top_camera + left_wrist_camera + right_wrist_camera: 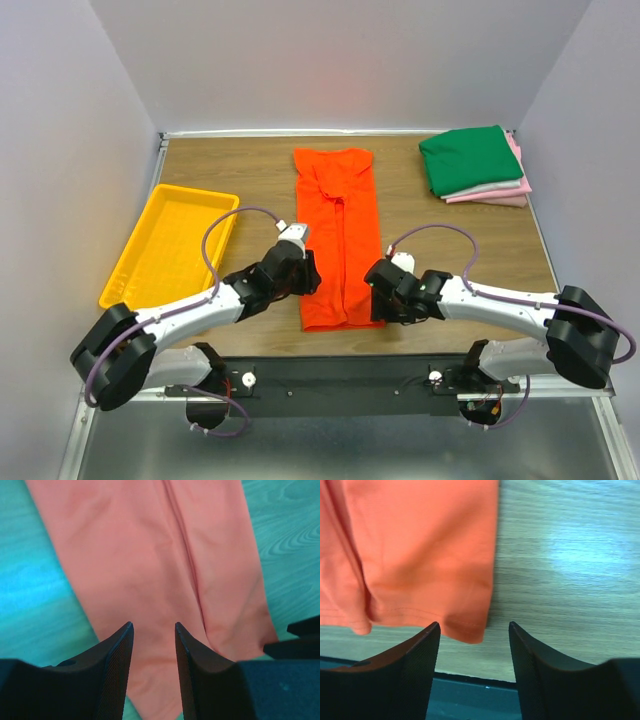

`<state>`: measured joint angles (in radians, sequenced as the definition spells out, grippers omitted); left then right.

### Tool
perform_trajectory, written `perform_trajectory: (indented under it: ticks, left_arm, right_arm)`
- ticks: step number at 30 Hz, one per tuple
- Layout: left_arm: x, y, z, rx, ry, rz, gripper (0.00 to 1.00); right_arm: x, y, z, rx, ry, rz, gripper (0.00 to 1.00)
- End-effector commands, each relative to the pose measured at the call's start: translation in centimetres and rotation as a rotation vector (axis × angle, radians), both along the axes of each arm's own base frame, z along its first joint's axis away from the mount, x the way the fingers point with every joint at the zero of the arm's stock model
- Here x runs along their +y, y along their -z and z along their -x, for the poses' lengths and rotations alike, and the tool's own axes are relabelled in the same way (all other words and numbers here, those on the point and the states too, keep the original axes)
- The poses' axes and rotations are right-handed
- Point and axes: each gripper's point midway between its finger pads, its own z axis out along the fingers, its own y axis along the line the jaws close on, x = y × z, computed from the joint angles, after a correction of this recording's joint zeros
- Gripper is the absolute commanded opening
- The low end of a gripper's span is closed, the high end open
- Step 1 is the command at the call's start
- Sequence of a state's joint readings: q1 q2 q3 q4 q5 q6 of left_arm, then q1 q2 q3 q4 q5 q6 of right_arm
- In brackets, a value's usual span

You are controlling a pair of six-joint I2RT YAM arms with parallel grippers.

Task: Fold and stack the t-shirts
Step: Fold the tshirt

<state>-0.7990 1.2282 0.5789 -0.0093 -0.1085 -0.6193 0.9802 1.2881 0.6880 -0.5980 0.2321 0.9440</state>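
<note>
Item: bright orange cloth t-shirt (338, 235), laid flat on the brown wooden table (230, 170), sides folded in to make a narrow strip
Long axis: runs from the arms' side straight toward the far wall, with what looks like the hem at the near end and the collar at the far end
Left gripper (306, 272): over the shirt's left edge, close to the hem; jaws partly apart, orange cloth below them in the left wrist view, nothing gripped
Right gripper (378, 292): just beside the shirt's right edge at the hem; jaws apart, a little wider than the left pair, the shirt's near right corner below the gap in the right wrist view, nothing gripped
Nearer arm: neither; each stands at its own side of the hem, the strip between them
Key relation: the hem corners lie under or just inward of the fingertips, and the cloth stretches away from both
Likely step: take both hem corners and carry them toward the collar, by my reading
Stack of folded cloth t-shirts (478, 165): dark green on top, white and pink beneath; well apart from the orange shirt, to its far right
Yellow plastic tray (170, 245): left of the orange shirt, apart from it
</note>
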Motion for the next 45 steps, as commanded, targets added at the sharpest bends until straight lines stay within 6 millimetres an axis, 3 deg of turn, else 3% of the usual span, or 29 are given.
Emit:
perform_trajectory:
  ticks: [1, 5, 13, 22, 26, 29, 33, 39, 45]
  left_arm:
    - [1.0, -0.3, 1.4, 0.03, -0.113, 0.038, 0.47]
    - [2.2, 1.1, 2.5, 0.079, -0.138, -0.015, 0.46]
    - [2.0, 1.9, 4.8, 0.133, -0.112, -0.013, 0.46]
    - [3.0, 3.1, 7.7, 0.208, -0.12, -0.014, 0.46]
    - [3.1, 4.0, 8.9, 0.251, -0.102, -0.009, 0.46]
    - [2.8, 4.1, 9.8, 0.274, -0.079, -0.004, 0.46]
    - [2.4, 3.9, 10.5, 0.287, -0.064, 0.042, 0.46]
    - [2.3, 5.1, 11.6, 0.33, -0.046, 0.041, 0.46]
    - [1.9, 5.5, 11.6, 0.334, -0.049, 0.034, 0.46]
  right_arm:
    - [-1.7, 0.7, -0.2, -0.021, 0.054, 0.067, 0.62]
    - [-2.0, 1.0, -0.3, -0.027, 0.059, 0.079, 0.59]
    - [-1.9, 2.1, 0.2, -0.013, 0.045, 0.056, 0.47]
    - [-1.4, 2.5, 0.5, 0.001, 0.018, 0.029, 0.26]
    - [-1.3, 2.6, 0.6, 0.004, 0.013, 0.026, 0.08]
    - [-1.4, 2.7, 0.7, 0.006, 0.013, 0.029, 0.0]
    - [-1.5, 2.8, 0.7, 0.009, 0.016, 0.031, 0.0]
    - [-1.5, 2.7, 0.8, 0.009, 0.017, 0.021, 0.0]
    - [-1.5, 2.5, 0.8, 0.001, 0.016, 0.01, 0.0]
